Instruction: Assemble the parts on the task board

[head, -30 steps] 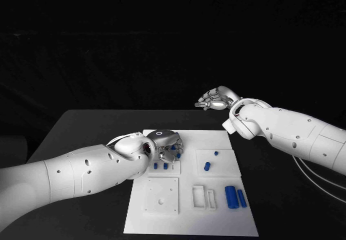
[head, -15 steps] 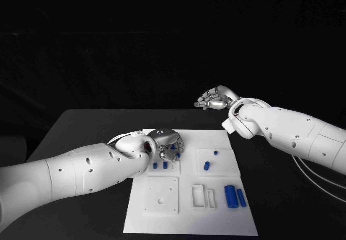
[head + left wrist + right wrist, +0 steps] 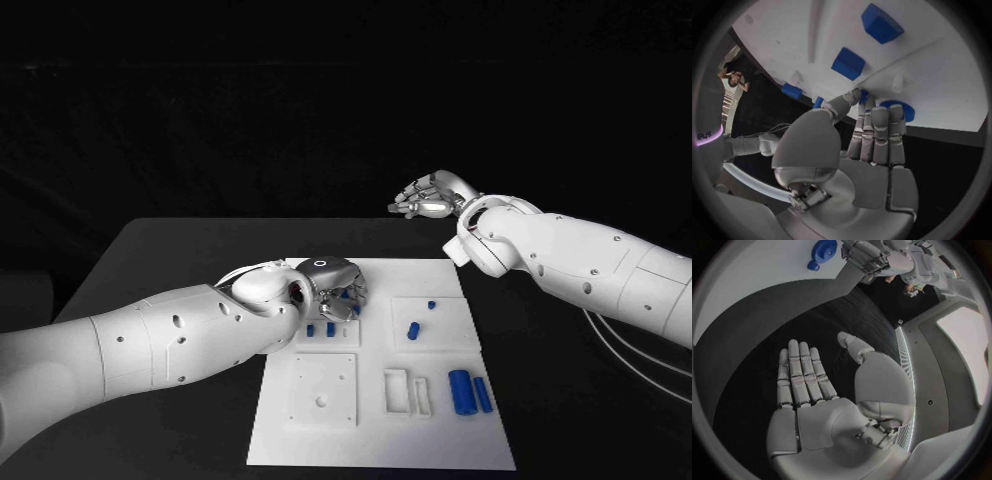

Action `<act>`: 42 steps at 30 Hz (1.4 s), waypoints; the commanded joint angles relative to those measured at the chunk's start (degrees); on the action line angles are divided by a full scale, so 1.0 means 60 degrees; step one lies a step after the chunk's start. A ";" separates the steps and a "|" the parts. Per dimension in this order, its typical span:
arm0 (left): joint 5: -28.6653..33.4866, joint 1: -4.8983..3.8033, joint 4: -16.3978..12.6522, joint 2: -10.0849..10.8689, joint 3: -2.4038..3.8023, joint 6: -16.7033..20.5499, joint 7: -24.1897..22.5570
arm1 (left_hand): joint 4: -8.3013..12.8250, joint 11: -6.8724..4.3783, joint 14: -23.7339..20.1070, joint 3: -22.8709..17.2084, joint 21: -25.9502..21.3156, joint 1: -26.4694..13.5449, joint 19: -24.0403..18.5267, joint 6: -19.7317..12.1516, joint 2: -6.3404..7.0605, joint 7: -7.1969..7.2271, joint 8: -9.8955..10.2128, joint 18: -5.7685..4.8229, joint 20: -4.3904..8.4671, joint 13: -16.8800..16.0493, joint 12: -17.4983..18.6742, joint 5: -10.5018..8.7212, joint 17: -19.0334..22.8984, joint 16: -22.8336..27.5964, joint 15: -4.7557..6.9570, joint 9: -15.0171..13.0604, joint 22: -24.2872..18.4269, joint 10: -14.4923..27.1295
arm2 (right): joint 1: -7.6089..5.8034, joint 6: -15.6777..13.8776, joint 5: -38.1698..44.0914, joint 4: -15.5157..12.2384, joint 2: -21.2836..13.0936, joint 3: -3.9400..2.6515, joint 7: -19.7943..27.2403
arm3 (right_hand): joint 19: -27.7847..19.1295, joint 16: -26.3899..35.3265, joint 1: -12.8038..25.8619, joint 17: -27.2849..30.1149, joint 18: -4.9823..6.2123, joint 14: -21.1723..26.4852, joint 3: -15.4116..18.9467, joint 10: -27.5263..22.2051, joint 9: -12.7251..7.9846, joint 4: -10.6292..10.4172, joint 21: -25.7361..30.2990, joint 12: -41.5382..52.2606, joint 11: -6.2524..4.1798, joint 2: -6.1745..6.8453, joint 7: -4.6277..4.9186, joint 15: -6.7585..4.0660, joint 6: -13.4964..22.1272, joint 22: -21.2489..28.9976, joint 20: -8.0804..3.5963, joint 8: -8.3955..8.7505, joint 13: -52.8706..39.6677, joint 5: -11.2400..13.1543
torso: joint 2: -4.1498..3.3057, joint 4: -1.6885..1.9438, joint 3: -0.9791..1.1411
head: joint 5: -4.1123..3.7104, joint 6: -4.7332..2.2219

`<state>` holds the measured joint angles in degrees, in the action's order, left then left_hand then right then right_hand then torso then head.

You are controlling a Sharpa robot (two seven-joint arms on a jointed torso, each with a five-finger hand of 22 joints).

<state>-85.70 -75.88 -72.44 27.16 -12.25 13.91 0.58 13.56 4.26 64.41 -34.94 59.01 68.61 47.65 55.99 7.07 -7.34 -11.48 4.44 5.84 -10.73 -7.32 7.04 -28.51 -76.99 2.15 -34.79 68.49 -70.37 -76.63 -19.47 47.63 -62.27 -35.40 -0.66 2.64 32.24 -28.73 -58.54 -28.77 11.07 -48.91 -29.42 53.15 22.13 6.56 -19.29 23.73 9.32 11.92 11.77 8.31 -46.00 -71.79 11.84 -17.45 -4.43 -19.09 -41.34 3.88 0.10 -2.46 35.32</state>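
Note:
The white task board (image 3: 433, 440) lies in the middle of the black table. My left hand (image 3: 333, 285) hovers low over its far left corner, fingers straight and close together. In the left wrist view its fingertips (image 3: 879, 112) touch a round blue part (image 3: 900, 111), with the thumb (image 3: 842, 102) drawn up beside them; whether it grips the part is unclear. Two blue blocks (image 3: 848, 62) stand in the board just beyond. The right wrist view shows the same round blue part (image 3: 823, 249) beside that hand. My right hand (image 3: 428, 200) hangs raised behind the board, fingers close together and holding nothing.
Two long blue cylinders (image 3: 462, 392) lie at the board's near right, and small blue pieces (image 3: 417, 331) sit further back. A white square fixture (image 3: 320, 390) and narrow white frames (image 3: 407, 392) stand on the near half. Black table surrounds the board.

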 commanded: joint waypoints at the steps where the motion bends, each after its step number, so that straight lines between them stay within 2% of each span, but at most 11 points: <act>1: -0.0231 0.0057 0.0008 -0.0002 -0.0053 -0.0555 0.0244 | 0.0000 -0.0030 0.0053 0.0026 0.0049 0.0020 0.0105 0.0104 -0.0121 -0.0001 -0.0070 0.0202 0.0270 -0.0033 -0.0016 0.0054 -0.0017 -0.0080 0.0035 0.0020 0.0017 -0.0070 | 0.0001 0.0125 0.0019 -0.0013 0.0002 -0.0004 0.0108 | -0.0027 -0.0043 0.0081 0.0017 -0.0018 0.0072 0.0048 0.0079 -0.0009 -0.0033 0.0037 -0.0026 -0.0006 -0.0024 0.0007 0.0016 0.0062 -0.0018 0.0027 -0.0044 0.0013 -0.0032 | 0.0000 -0.0001 0.0000 | -0.0008 0.0002; 4: -0.0269 0.0057 0.0021 -0.0006 -0.0053 -0.0595 0.0285 | 0.0026 -0.0041 0.0084 0.0005 0.0043 0.0055 0.0123 0.0123 -0.0151 0.0005 -0.0079 0.0202 0.0287 -0.0035 -0.0012 0.0082 -0.0020 -0.0105 0.0046 0.0034 0.0016 -0.0089 | 0.0001 0.0129 0.0018 -0.0012 0.0004 -0.0004 0.0111 | -0.0027 -0.0043 0.0081 0.0017 -0.0018 0.0072 0.0048 0.0079 -0.0009 -0.0032 0.0038 -0.0026 -0.0006 -0.0024 0.0007 0.0016 0.0062 -0.0019 0.0027 -0.0044 0.0014 -0.0032 | 0.0000 -0.0002 -0.0001 | -0.0006 0.0004; 17: -0.0325 0.0061 0.0026 -0.0005 -0.0052 -0.0368 0.0320 | 0.0134 -0.0211 0.0356 -0.0046 0.0074 0.0133 0.0371 0.0540 -0.0572 0.0149 -0.0309 0.0196 0.0416 -0.0127 -0.0132 0.0177 -0.0012 -0.0221 0.0214 0.0053 0.0021 -0.0518 | 0.0001 0.0154 0.0018 -0.0019 0.0007 -0.0004 0.0142 | -0.0026 -0.0045 0.0080 0.0020 -0.0017 0.0073 0.0050 0.0080 -0.0010 -0.0032 0.0043 -0.0025 -0.0006 -0.0030 0.0007 0.0016 0.0061 -0.0024 0.0028 -0.0046 0.0019 -0.0035 | 0.0004 -0.0001 -0.0005 | 0.0013 0.0008; 32: -0.0270 0.0098 -0.0120 0.0131 -0.0041 0.0371 0.0177 | 0.0197 -0.0275 0.0533 -0.0052 0.0093 0.0083 0.0539 0.0672 -0.0606 0.0198 -0.0375 0.0199 0.0500 -0.0155 -0.0133 0.0206 0.0023 -0.0229 0.0279 0.0091 0.0018 -0.0671 | 0.0002 0.0146 0.0018 -0.0018 0.0010 -0.0004 0.0154 | -0.0027 -0.0047 0.0078 0.0024 -0.0016 0.0078 0.0054 0.0079 -0.0012 -0.0028 0.0052 -0.0025 -0.0006 -0.0032 0.0006 0.0017 0.0061 -0.0031 0.0029 -0.0048 0.0025 -0.0040 | 0.0000 0.0003 -0.0012 | 0.0021 -0.0026; 42: 0.0025 0.0116 -0.0262 0.0311 0.0035 0.1080 -0.0069 | 0.0208 -0.0291 0.0616 -0.0073 0.0105 0.0072 0.0621 0.0710 -0.0595 0.0211 -0.0392 0.0203 0.0536 -0.0158 -0.0116 0.0222 0.0036 -0.0233 0.0296 0.0112 0.0017 -0.0709 | 0.0008 0.0152 0.0018 -0.0005 0.0012 -0.0004 0.0164 | -0.0027 -0.0049 0.0077 0.0027 -0.0015 0.0079 0.0056 0.0080 -0.0013 -0.0028 0.0057 -0.0024 -0.0006 -0.0036 0.0005 0.0018 0.0060 -0.0036 0.0031 -0.0050 0.0029 -0.0041 | 0.0009 0.0002 -0.0007 | 0.0036 -0.0058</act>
<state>-86.67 -75.19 -73.73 29.01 -12.12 17.54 1.15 14.54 2.26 67.82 -35.18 59.45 69.06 51.11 59.84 3.91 -6.12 -13.47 4.86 6.86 -11.67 -7.93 8.17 -28.34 -78.10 3.93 -34.09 68.51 -73.86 -76.60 -19.27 47.61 -62.25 -35.37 -0.66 2.86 32.24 -28.73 -58.54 -28.68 11.06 -48.91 -29.27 53.15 22.14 6.40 -19.29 23.73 9.31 11.92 11.76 8.31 -46.01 -71.95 11.84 -17.45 -4.34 -19.09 -41.31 3.89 0.02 -2.27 35.00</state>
